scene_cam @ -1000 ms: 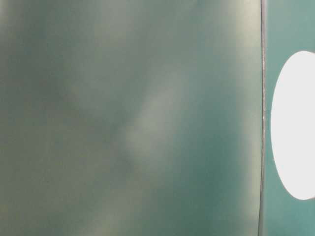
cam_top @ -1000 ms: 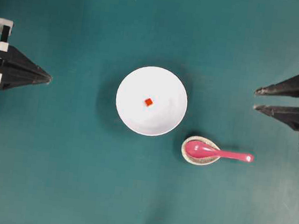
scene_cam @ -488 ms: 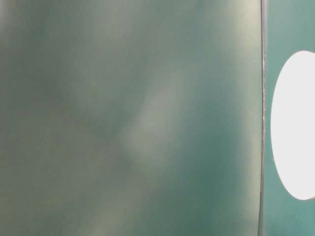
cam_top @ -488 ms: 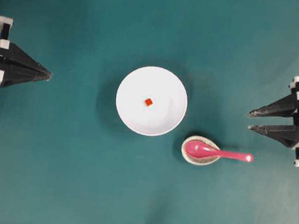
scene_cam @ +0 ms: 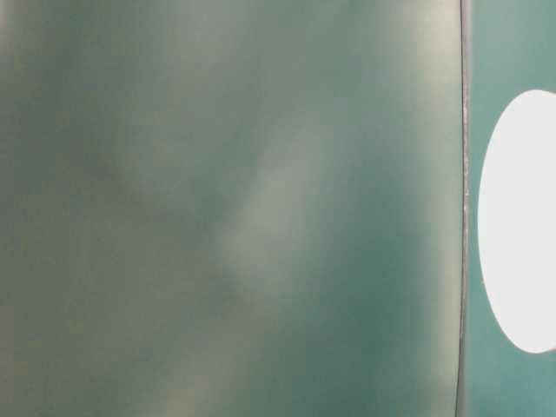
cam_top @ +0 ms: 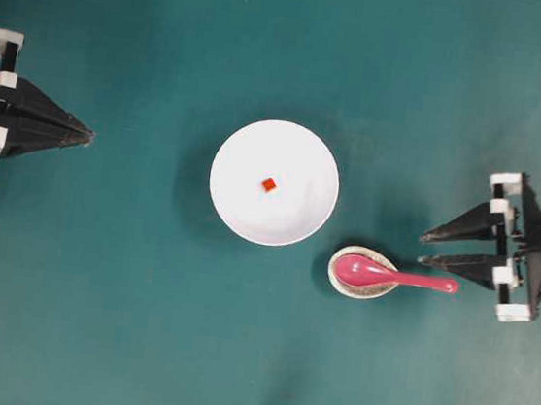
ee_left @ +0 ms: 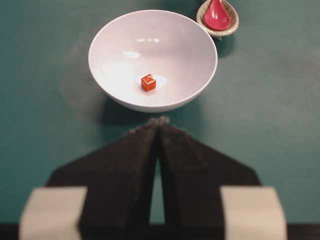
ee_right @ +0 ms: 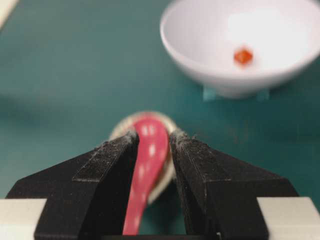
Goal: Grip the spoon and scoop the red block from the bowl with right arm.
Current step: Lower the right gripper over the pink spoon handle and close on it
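Note:
The pink spoon [cam_top: 380, 273] lies with its scoop in a small speckled dish [cam_top: 340, 282], handle pointing right. The white bowl [cam_top: 289, 210] stands mid-table with the tiny red block [cam_top: 269, 184] inside. My right gripper [cam_top: 422, 249] is open just behind the spoon's handle, its tips a little left of the handle's end. In the right wrist view the spoon [ee_right: 147, 150] shows between the spread fingers [ee_right: 107, 160], untouched, with the bowl [ee_right: 200, 30] and block [ee_right: 243, 55] beyond. My left gripper [cam_top: 89, 133] rests shut at the far left, facing the bowl [ee_left: 125, 45].
Green cloth covers the whole table. The speckled dish [ee_left: 231, 27] sits close to the bowl's front right. The table-level view is a blur of green with a white oval [scene_cam: 521, 217] at its right edge.
My right gripper has moved left and toward the table's front, coming up to the spoon's handle, still open. The left arm, bowl, block and spoon have not moved.

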